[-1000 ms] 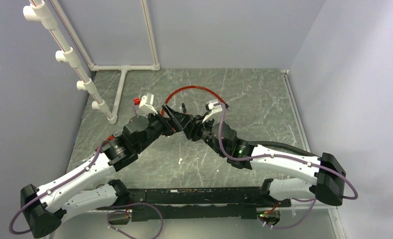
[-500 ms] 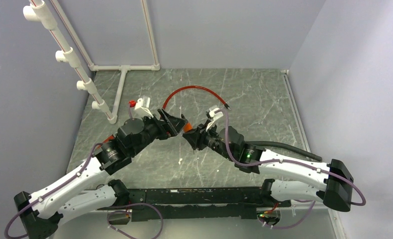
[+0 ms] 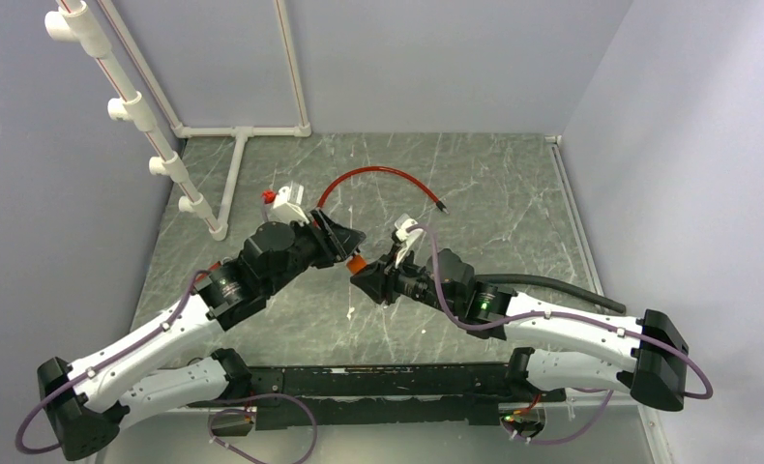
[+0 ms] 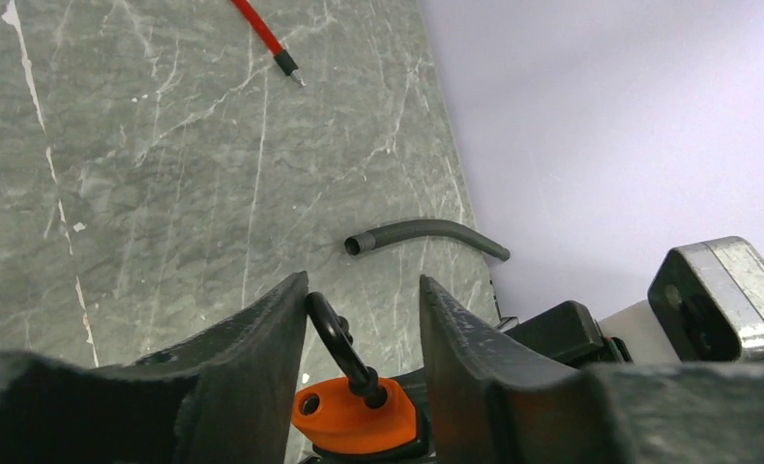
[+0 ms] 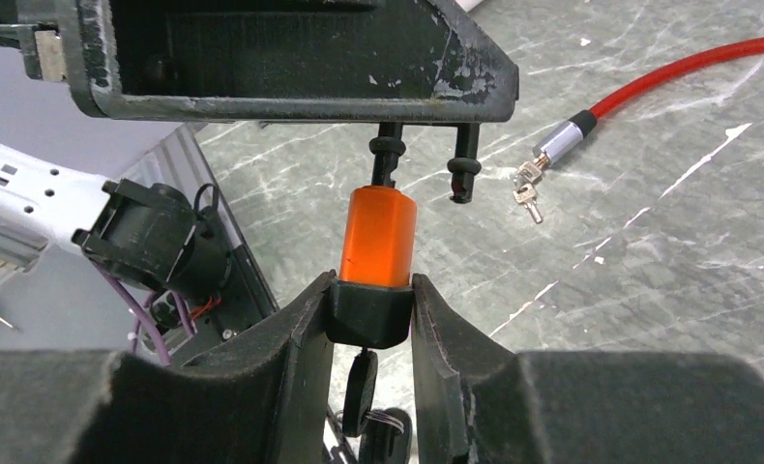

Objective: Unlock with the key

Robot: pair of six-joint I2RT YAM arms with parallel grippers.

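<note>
An orange padlock [image 3: 356, 262] with a black base hangs in the air between the two arms. My right gripper [image 5: 371, 282] is shut on the black base, below the orange body [image 5: 378, 237]. A black key head [image 5: 359, 382] on a ring hangs under the base. The black shackle [image 4: 335, 338] stands between the fingers of my left gripper [image 4: 364, 285]. It touches the left finger and a gap remains on the right. One shackle leg [image 5: 462, 184] hangs free outside the body, and its hole [image 4: 308, 404] is empty.
A red cable [image 3: 378, 174] curves over the marble table, its metal end [image 5: 562, 140] next to small spare keys [image 5: 525, 191]. A dark hose [image 3: 552, 285] lies at the right. A white PVC pipe frame [image 3: 165, 164] stands at the back left.
The left gripper's jaws have narrowed around the shackle. The right gripper and the padlock have shifted a little toward the near side.
</note>
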